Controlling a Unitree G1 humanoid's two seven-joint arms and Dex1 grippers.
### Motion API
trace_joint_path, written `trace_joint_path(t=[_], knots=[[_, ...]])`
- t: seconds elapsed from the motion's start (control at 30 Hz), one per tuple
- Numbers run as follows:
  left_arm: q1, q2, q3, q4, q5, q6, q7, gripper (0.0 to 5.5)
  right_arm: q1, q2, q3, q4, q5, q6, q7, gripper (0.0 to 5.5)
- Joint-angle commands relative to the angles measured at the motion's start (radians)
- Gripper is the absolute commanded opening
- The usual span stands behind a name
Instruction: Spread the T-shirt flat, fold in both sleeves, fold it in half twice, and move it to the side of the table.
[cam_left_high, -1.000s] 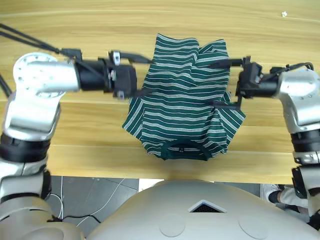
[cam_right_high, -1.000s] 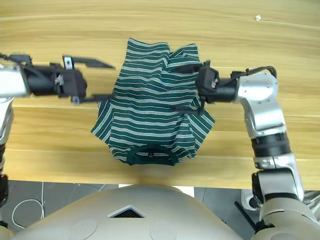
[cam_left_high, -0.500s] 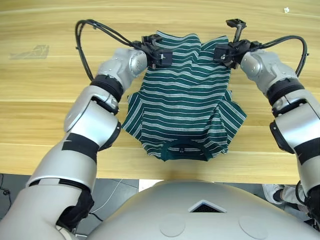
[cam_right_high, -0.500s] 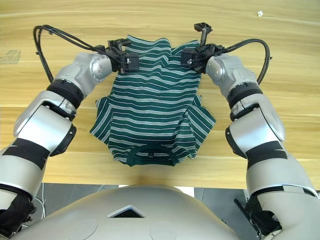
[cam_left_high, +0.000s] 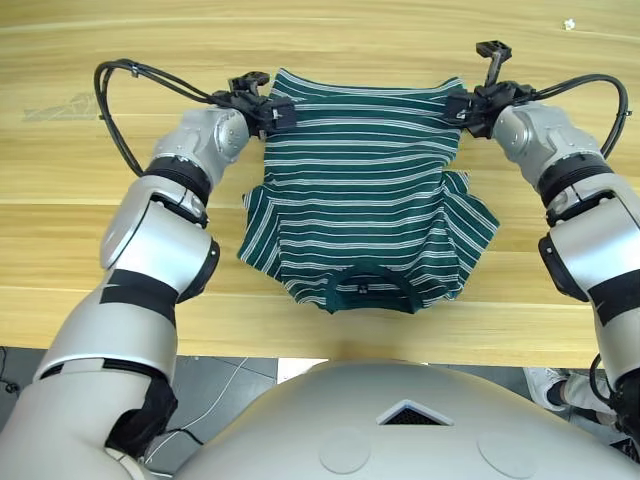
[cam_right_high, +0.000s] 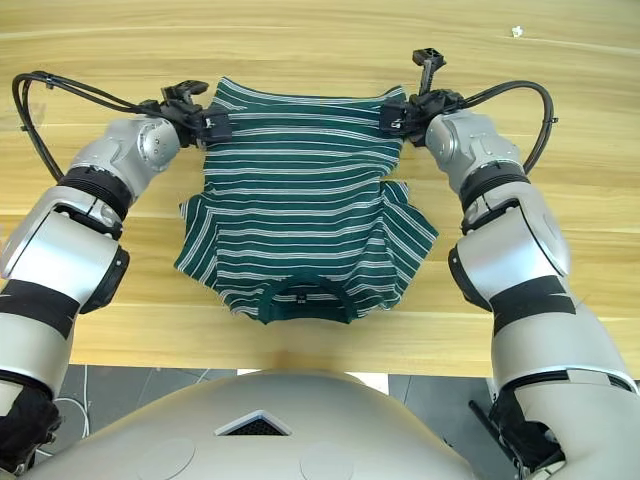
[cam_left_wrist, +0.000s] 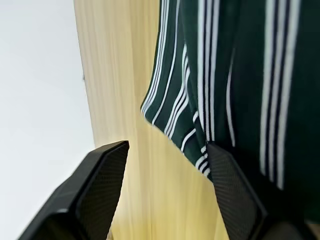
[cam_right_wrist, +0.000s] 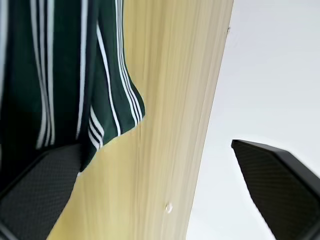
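Left eye view: T-shirt (cam_left_high: 365, 200) lay nearly spread.
Left gripper (cam_left_wrist: 169, 147) and right gripper (cam_right_wrist: 155, 147) gaped empty, its corners just beside them; not all folds undone.

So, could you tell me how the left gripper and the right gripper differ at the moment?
The left gripper sits at the far left hem corner of the T-shirt, the right gripper at the far right one. Judging by the wrist views, the right gripper's jaws stand wider apart than the left gripper's. Both are open, low over the table, each with a shirt corner beside one finger.
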Motion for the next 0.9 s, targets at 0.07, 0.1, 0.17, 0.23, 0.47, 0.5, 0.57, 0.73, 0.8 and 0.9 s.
trace_joint_path(t=[0.07,0.1,0.17,0.23,0.47,0.5,0.57,0.73,0.8,0.9], knots=[[0.059,-0.018,0.006,0.023,0.021,0.045,-0.012,2.88,0.035,0.001,-0.038,0.010,0.015,-0.003,-0.002,5.36],[0.064,-0.025,0.012,0.022,0.019,0.044,-0.011,2.88,0.031,0.011,-0.049,0.008,0.021,-0.009,-0.008,5.36],[0.074,-0.037,0.018,0.020,0.017,0.042,-0.009,2.88,0.022,0.031,-0.075,0.003,0.036,-0.025,-0.037,5.36],[0.082,-0.045,0.027,0.018,0.014,0.035,-0.006,2.88,0.005,0.042,-0.122,-0.006,0.072,-0.055,-0.087,5.36],[0.085,-0.033,0.125,-0.015,-0.059,-0.020,0.050,2.88,-0.062,-0.027,-0.234,-0.042,0.126,-0.162,-0.284,5.36],[0.080,-0.024,0.142,-0.027,-0.072,-0.034,0.056,2.88,-0.056,-0.053,-0.244,-0.049,0.130,-0.184,-0.282,5.36],[0.080,-0.006,0.167,-0.048,-0.091,-0.060,0.059,2.88,-0.031,-0.103,-0.262,-0.065,0.144,-0.228,-0.256,5.36],[0.113,0.070,0.250,-0.143,-0.132,-0.131,0.152,2.88,0.120,-0.239,-0.330,-0.204,0.282,-0.429,0.073,5.36],[0.157,0.115,0.341,-0.271,-0.196,-0.174,0.204,2.88,0.204,-0.326,-0.372,-0.355,0.371,-0.488,0.209,5.36],[0.282,0.166,0.485,-0.590,-0.306,-0.166,0.209,2.88,0.399,-0.445,-0.411,-0.693,0.623,-0.508,0.490,5.36]])
